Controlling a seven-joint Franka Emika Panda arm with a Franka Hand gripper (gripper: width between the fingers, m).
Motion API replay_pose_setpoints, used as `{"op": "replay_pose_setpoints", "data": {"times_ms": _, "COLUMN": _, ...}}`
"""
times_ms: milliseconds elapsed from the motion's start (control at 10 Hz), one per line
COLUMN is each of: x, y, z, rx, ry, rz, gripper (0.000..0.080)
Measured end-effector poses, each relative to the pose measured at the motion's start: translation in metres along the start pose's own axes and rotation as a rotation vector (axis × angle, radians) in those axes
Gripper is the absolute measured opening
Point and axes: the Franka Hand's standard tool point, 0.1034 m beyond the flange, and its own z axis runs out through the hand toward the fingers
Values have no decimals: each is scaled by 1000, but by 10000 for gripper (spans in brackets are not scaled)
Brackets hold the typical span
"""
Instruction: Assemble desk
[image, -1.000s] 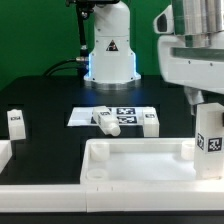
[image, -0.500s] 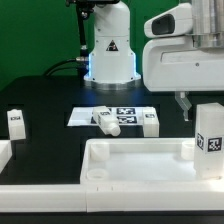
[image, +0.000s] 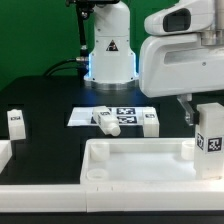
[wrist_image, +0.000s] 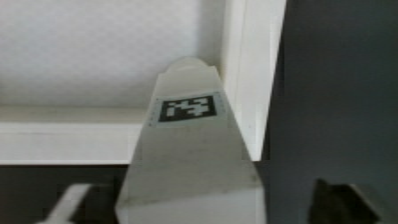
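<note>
four legs, one tabletop, one marker board. left leg (image: 15, 122) lies alone at centre left. lying leg (image: 105, 122) rests on the marker board (image: 80, 117), centre; middle leg (image: 150, 123) lies at its right edge. tabletop (image: 130, 150), lower frame, holds only the right leg (image: 208, 140), upright at its right end. gripper (wrist_image: 206, 203) above that leg, jaws apart, clear of both its sides.

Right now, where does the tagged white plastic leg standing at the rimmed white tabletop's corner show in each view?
Exterior view: leg at the exterior view's right edge, upright.
Wrist view: leg fills the centre, tag visible.
Shared landmark: the tabletop's raised rim beside it.
</note>
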Motion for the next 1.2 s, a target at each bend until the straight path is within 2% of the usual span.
{"op": "replay_pose_setpoints", "data": {"times_ms": 100, "x": 0, "y": 0, "z": 0, "rx": 1, "ry": 0, "rz": 50, "gripper": 393}}
{"op": "replay_pose_setpoints", "data": {"times_ms": 200, "x": 0, "y": 3, "z": 0, "rx": -3, "ry": 0, "rz": 148, "gripper": 289}}
{"op": "replay_pose_setpoints", "data": {"times_ms": 400, "x": 0, "y": 5, "z": 0, "rx": -8, "ry": 11, "rz": 417, "gripper": 289}}
{"op": "replay_pose_setpoints", "data": {"times_ms": 600, "x": -3, "y": 5, "z": 1, "rx": -13, "ry": 17, "rz": 907, "gripper": 289}}
{"op": "replay_pose_setpoints", "data": {"times_ms": 900, "x": -4, "y": 6, "z": 1, "rx": -9, "ry": 15, "rz": 1066, "gripper": 289}}
{"op": "replay_pose_setpoints", "data": {"times_ms": 1100, "x": -5, "y": 3, "z": 1, "rx": 9, "ry": 6, "rz": 1421, "gripper": 289}}
{"op": "replay_pose_setpoints", "data": {"times_ms": 1200, "x": -5, "y": 0, "z": 1, "rx": 30, "ry": 19, "rz": 1592, "gripper": 289}}
